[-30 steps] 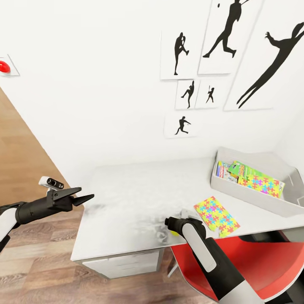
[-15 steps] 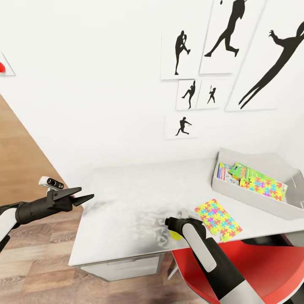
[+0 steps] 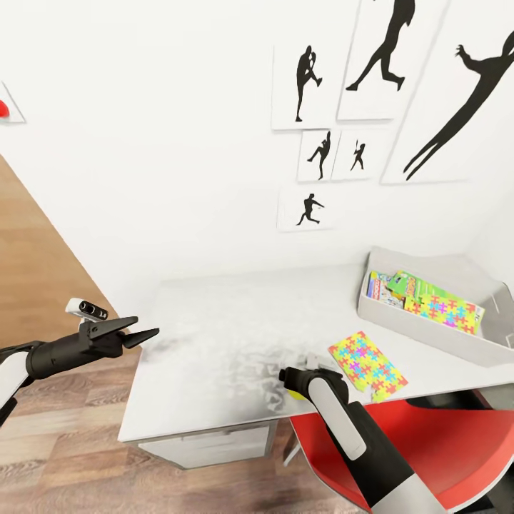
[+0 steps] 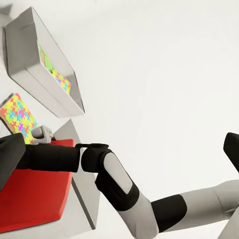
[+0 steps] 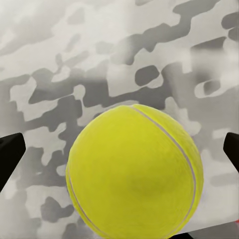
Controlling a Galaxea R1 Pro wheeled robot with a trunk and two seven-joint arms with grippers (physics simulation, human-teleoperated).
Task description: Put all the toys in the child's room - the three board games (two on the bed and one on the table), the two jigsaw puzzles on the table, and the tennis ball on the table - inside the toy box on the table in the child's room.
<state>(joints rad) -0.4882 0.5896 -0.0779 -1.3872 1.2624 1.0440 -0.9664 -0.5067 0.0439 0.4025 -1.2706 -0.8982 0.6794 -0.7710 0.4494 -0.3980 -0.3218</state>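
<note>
right gripper (image 5: 119, 149) spread around tennis ball (image 5: 134, 172) on table (image 3: 214, 335) | jigsaw puzzle (image 3: 366, 364) beside | toy box (image 3: 428, 332) beyond | left gripper (image 3: 146, 330) spread, off-table

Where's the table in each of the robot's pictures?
Head view: the table spans the middle, against the white wall.
Left wrist view: a grey slab beside the red chair.
Right wrist view: its mottled top lies behind the tennis ball.
Shared landmark: the loose jigsaw puzzle, seen in the head and left wrist views.
</note>
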